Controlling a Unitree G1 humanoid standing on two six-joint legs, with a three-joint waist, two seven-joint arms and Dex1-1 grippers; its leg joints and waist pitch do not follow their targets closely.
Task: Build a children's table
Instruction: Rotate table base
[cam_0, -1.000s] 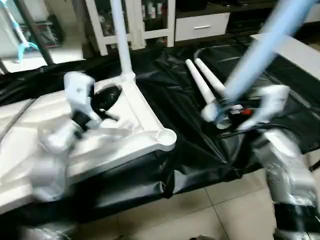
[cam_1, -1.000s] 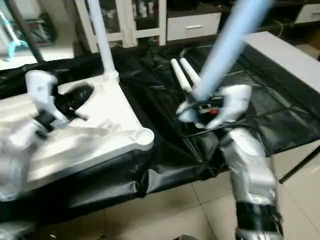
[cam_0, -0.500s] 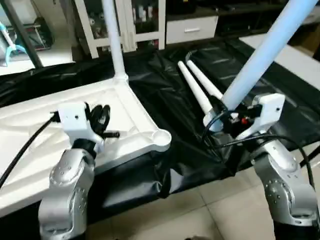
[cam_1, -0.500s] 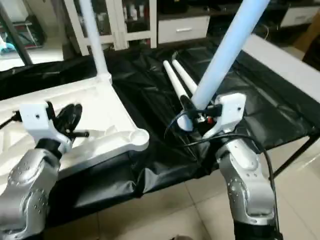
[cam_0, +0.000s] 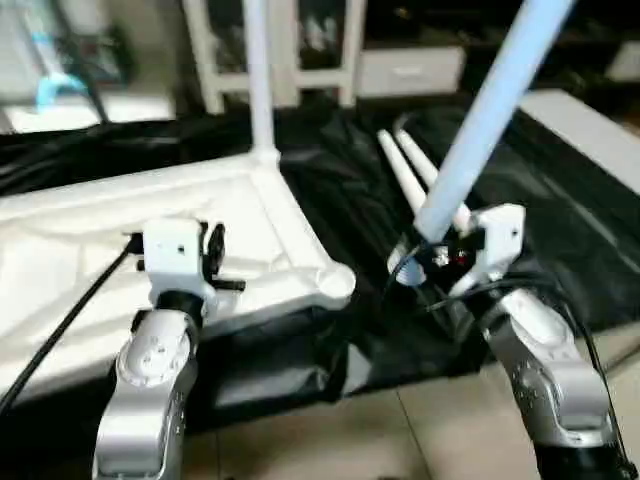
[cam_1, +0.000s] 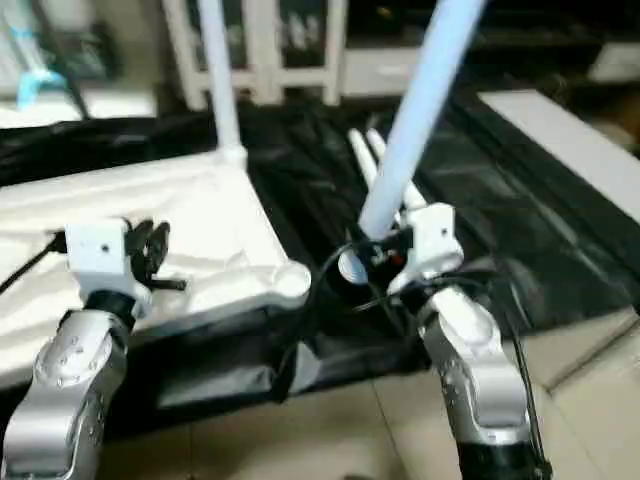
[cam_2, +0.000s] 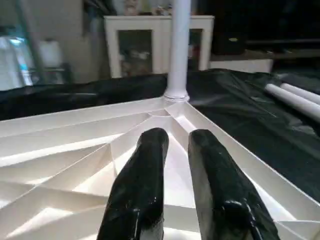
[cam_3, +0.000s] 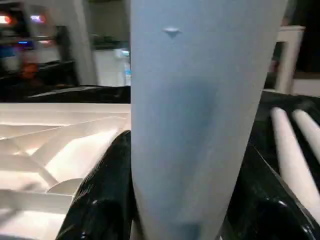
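Observation:
The children's table's white tabletop (cam_0: 80, 240) lies ribs-up on a black sheet. One white leg (cam_0: 258, 80) stands upright in its far corner socket. The near corner socket (cam_0: 335, 283) is empty. My right gripper (cam_0: 432, 250) is shut on another leg (cam_0: 490, 110), which slants up and to the right, its lower end hanging just right of that empty socket. In the right wrist view the leg (cam_3: 200, 100) sits between the black fingers (cam_3: 102, 195). Two more legs (cam_0: 405, 170) lie on the sheet behind it. My left gripper (cam_2: 177, 135) hovers over the ribs, slightly open and holding nothing.
The black sheet (cam_0: 560, 230) covers the work surface and hangs over its front edge. White cabinets (cam_0: 330, 50) stand behind. A white board (cam_0: 590, 120) lies at the right. Tiled floor (cam_0: 400, 430) is in front.
The camera has shifted. My right gripper has carried the leg's lower end leftward, closer to the near corner socket, and the leg stands steeper. The left arm has settled over the tabletop's near side.

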